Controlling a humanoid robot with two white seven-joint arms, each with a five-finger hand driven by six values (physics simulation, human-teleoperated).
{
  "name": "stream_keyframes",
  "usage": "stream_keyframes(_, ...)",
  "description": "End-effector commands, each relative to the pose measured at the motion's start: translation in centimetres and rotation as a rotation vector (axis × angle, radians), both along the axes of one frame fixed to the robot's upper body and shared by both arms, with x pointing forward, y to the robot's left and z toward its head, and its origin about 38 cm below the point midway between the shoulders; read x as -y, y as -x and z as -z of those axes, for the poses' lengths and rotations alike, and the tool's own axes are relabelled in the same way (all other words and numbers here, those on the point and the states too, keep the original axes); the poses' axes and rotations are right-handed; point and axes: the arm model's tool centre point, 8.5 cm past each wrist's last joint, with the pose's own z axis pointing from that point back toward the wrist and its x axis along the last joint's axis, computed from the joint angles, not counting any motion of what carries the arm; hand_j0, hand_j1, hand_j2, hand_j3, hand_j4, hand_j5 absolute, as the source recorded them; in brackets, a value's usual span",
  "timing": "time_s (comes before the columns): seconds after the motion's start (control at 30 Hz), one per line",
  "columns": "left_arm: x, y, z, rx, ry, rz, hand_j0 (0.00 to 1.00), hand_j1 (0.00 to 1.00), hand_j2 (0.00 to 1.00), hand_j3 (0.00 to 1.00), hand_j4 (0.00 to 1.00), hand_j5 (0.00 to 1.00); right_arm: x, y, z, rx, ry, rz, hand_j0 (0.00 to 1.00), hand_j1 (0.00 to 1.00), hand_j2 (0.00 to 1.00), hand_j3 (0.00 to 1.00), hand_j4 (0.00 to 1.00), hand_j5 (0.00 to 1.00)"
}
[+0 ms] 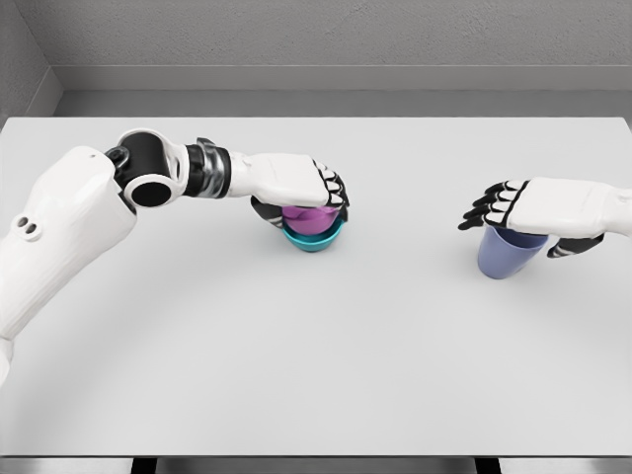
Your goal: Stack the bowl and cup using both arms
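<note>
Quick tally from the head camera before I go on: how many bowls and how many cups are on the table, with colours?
Bowls: 2, a purple bowl nested in a teal bowl, under the left hand.
Cups: 1, a blue cup, under the right hand.
Total: 3 items on the white table.
</note>
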Motion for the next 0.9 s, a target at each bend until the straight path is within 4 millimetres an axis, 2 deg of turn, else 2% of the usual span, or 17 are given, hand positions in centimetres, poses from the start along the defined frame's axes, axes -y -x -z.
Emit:
stream_keyframes(0.0, -0.1, -0.1, 0.0, -0.007, 0.007, -0.005, 0.97, 0.97, 0.97, 0.97, 0.97, 0.97, 0.0, -0.1, 0.2, -0.006, -0.005, 0.004, 1.00, 1.00, 1.00, 1.00, 1.00, 1.00)
stream_keyframes(0.07, -0.1, -0.1, 0.0, -0.008, 0.007, -0.007, 1.00, 1.00, 1.00, 1.00, 1.00, 1.00, 0.2, -0.2, 0.3, -0.009, -0.004, 0.012, 1.00, 1.00, 1.00, 1.00, 1.00, 1.00)
stream_keyframes(0.27, -0.1, -0.1, 0.0, -0.009, 0.009, -0.006, 1.00, 1.00, 1.00, 1.00, 1.00, 1.00, 0.0, -0.3, 0.8, -0.019, -0.009, 0.011, 1.00, 1.00, 1.00, 1.00, 1.00, 1.00)
stream_keyframes(0.37, -0.4, -0.5, -1.6, 0.002, 0.032, -0.007, 1.00, 1.00, 1.00, 1.00, 1.00, 1.00, 0.1, -0.4, 1.0, -0.022, -0.008, 0.016, 1.00, 1.00, 1.00, 1.00, 1.00, 1.00)
stream_keyframes(0.4, -1.1, -0.6, -2.3, 0.000, 0.046, -0.012, 1.00, 1.00, 1.00, 1.00, 1.00, 1.00, 0.1, -0.4, 1.0, -0.022, -0.009, 0.015, 1.00, 1.00, 1.00, 1.00, 1.00, 1.00)
stream_keyframes(0.5, -5.2, -0.3, -5.3, 0.002, 0.088, -0.041, 1.00, 1.00, 1.00, 1.00, 1.00, 1.00, 0.1, -0.4, 1.4, -0.033, -0.004, 0.018, 1.00, 1.00, 1.00, 1.00, 1.00, 1.00)
stream_keyframes(0.57, -8.8, 0.4, -6.6, -0.008, 0.104, -0.076, 1.00, 1.00, 1.00, 1.00, 1.00, 1.00, 0.2, -0.4, 1.4, -0.034, -0.005, 0.020, 1.00, 1.00, 1.00, 1.00, 1.00, 1.00)
stream_keyframes(0.63, -13.0, 0.4, -7.5, -0.010, 0.099, -0.154, 1.00, 1.00, 1.00, 1.00, 1.00, 1.00, -0.2, -0.5, 1.6, -0.036, -0.014, 0.013, 1.00, 1.00, 1.00, 1.00, 1.00, 1.00)
stream_keyframes(0.67, -16.1, 0.5, -7.4, -0.018, 0.076, -0.216, 1.00, 1.00, 1.00, 1.00, 1.00, 1.00, 0.0, -0.6, 1.6, -0.037, -0.014, 0.023, 1.00, 1.00, 1.00, 1.00, 1.00, 1.00)
stream_keyframes(0.7, -17.3, 0.8, -6.7, -0.033, 0.058, -0.240, 1.00, 1.00, 1.00, 1.00, 1.00, 1.00, 0.2, -0.8, 1.5, -0.033, -0.013, 0.027, 1.00, 1.00, 1.00, 1.00, 1.00, 1.00)
stream_keyframes(0.73, -17.4, 1.3, -5.1, -0.066, 0.054, -0.241, 1.00, 1.00, 1.00, 1.00, 1.00, 1.00, 0.3, -0.9, 1.5, -0.033, -0.014, 0.032, 1.00, 1.00, 1.00, 1.00, 1.00, 1.00)
stream_keyframes(0.87, -18.5, 1.5, -2.8, -0.115, 0.031, -0.276, 1.00, 1.00, 1.00, 1.00, 1.00, 1.00, 0.5, -1.0, 1.6, -0.035, -0.014, 0.038, 1.00, 1.00, 1.00, 1.00, 1.00, 1.00)
